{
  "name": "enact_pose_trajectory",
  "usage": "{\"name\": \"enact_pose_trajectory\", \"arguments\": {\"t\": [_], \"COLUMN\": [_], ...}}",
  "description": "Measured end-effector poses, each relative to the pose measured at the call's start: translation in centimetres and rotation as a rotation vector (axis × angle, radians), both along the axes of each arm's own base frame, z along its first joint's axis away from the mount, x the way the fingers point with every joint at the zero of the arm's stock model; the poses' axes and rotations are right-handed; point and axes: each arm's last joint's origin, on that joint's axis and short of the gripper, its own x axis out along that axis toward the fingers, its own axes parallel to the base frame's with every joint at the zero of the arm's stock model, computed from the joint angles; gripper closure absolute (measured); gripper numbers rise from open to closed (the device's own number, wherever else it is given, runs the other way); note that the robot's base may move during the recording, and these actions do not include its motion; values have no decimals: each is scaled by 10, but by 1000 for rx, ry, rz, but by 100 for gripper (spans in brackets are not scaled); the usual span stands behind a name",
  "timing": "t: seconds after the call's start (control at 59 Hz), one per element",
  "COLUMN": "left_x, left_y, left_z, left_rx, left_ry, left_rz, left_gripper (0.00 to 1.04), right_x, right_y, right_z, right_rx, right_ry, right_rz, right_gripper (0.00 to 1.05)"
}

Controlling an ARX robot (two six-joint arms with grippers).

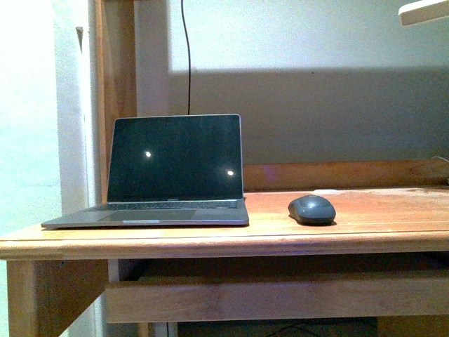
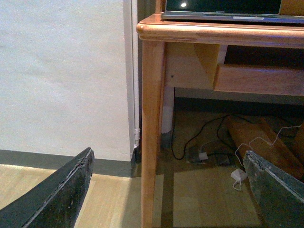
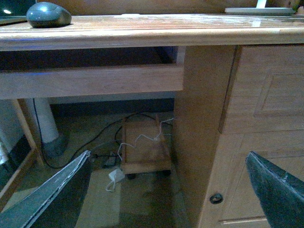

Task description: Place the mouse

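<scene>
The dark grey oval mouse (image 1: pixel 311 209) rests on the wooden desk (image 1: pixel 393 228), just right of the open laptop (image 1: pixel 168 175). From the right wrist view the mouse (image 3: pixel 48 14) shows on the desktop, well above my right gripper (image 3: pixel 171 190), which hangs open below desk height with nothing between its fingers. My left gripper (image 2: pixel 168 190) is open too, low in front of the desk's left leg (image 2: pixel 153 133), holding nothing. Neither arm appears in the front view.
Beneath the desk lie cables (image 2: pixel 199 137), a white adapter (image 3: pixel 115 178) and a small wooden stand (image 3: pixel 145 147). A cabinet door (image 3: pixel 256 142) forms the desk's right side. A white wall (image 2: pixel 61 76) stands left of the desk. A flat white item (image 3: pixel 256 10) lies at the desktop's far right.
</scene>
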Motion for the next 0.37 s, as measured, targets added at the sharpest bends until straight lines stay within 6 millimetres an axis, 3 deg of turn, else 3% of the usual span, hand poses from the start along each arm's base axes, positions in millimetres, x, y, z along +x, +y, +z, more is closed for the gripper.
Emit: {"name": "enact_pose_trajectory", "arguments": {"t": [0.373], "left_x": [0], "left_y": [0], "left_z": [0], "left_rx": [0], "left_ry": [0], "left_rz": [0], "left_gripper": [8], "right_x": [0], "right_y": [0], "right_z": [0], "right_rx": [0], "right_ry": [0], "right_rz": [0], "right_gripper": [7]}}
